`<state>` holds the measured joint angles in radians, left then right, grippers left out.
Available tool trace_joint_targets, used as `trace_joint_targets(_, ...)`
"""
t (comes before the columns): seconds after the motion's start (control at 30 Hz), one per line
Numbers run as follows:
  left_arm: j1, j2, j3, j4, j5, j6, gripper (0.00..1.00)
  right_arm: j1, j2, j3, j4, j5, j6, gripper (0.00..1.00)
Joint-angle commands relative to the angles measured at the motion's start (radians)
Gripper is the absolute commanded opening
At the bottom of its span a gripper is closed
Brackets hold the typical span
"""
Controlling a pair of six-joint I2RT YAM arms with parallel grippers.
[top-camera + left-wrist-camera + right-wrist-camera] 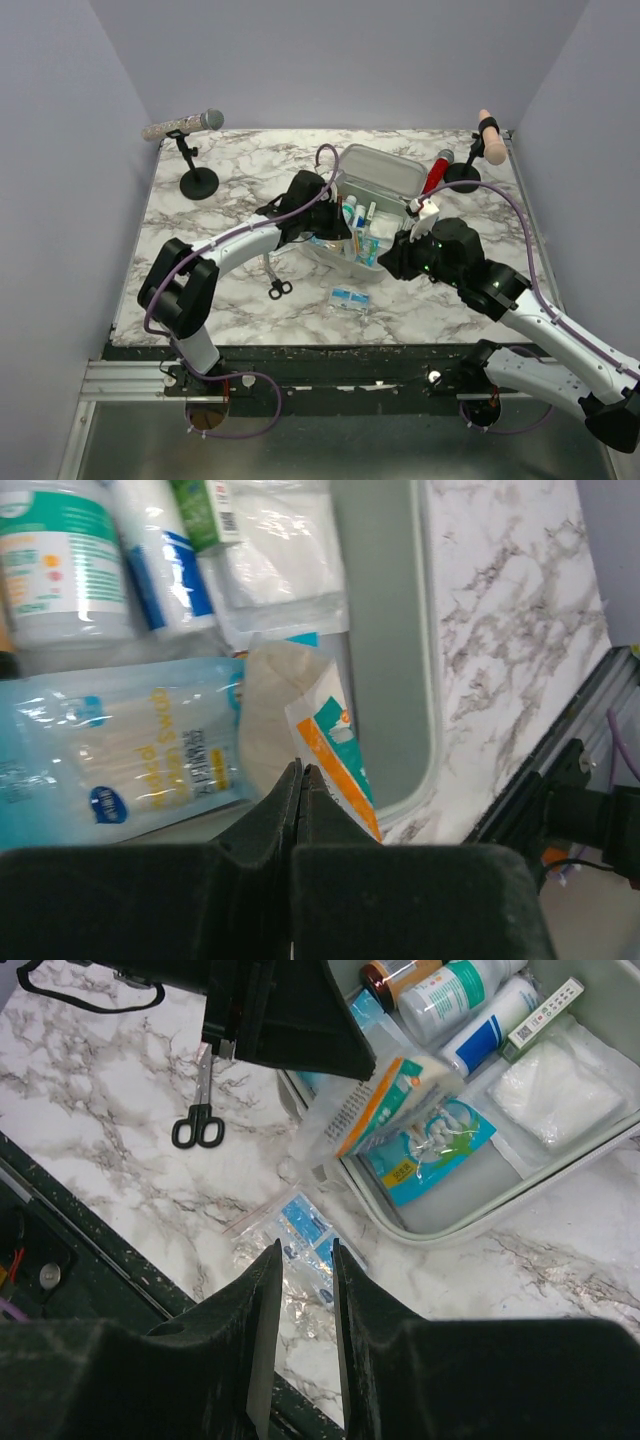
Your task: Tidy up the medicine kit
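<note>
My left arm stretches from the near left corner across the tabletop (190,215), elbow low, wrist bent down over the near left part of the medicine kit (385,172). The kit lies open a little right of the tabletop's middle, with its lid laid back toward the far edge. My left end effector (301,772) is closed tight, and its tips pinch the edge of a white sachet (335,750) with orange and teal print. The sachet hangs tilted above the packets inside the kit.

My right arm comes from the near right corner and folds inward, its wrist just beside the kit's right side. My right end effector (305,1248) stands narrowly open with nothing between the fingers. It points down toward a clear packet (350,298) lying on the tabletop, near the kit's near edge. Black scissors (280,290) lie left of this packet.
</note>
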<state>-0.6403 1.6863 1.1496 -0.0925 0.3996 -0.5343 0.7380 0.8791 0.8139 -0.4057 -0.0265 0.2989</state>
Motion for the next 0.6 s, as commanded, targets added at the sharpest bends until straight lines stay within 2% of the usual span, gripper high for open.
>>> trace_joint_targets(0.0, 0.059, -0.030, -0.021, -0.073, -0.091, 0.049, 0.00, 0.001, -0.005, -0.018, 0.002, 0.013, 0.011, 0.35)
trace_joint_targets(0.33, 0.083, 0.024, 0.101, -0.256, -0.243, 0.227, 0.01, 0.001, 0.012, -0.025, 0.018, -0.003, 0.009, 0.35)
trace_joint_targets(0.37, 0.085, 0.015, 0.101, -0.253, -0.248, 0.230, 0.08, 0.001, 0.009, -0.027, 0.015, -0.001, 0.008, 0.35)
trace_joint_targets(0.43, 0.093, -0.016, 0.095, -0.239, -0.268, 0.224, 0.30, 0.001, 0.000, -0.032, 0.018, 0.005, 0.009, 0.35)
trace_joint_targets(0.47, 0.096, -0.036, 0.096, -0.234, -0.287, 0.223, 0.38, 0.001, 0.000, -0.032, 0.018, 0.008, 0.009, 0.35)
trace_joint_targets(0.57, 0.105, -0.083, 0.117, -0.237, -0.338, 0.232, 0.49, 0.000, 0.006, -0.028, 0.016, 0.005, 0.006, 0.35)
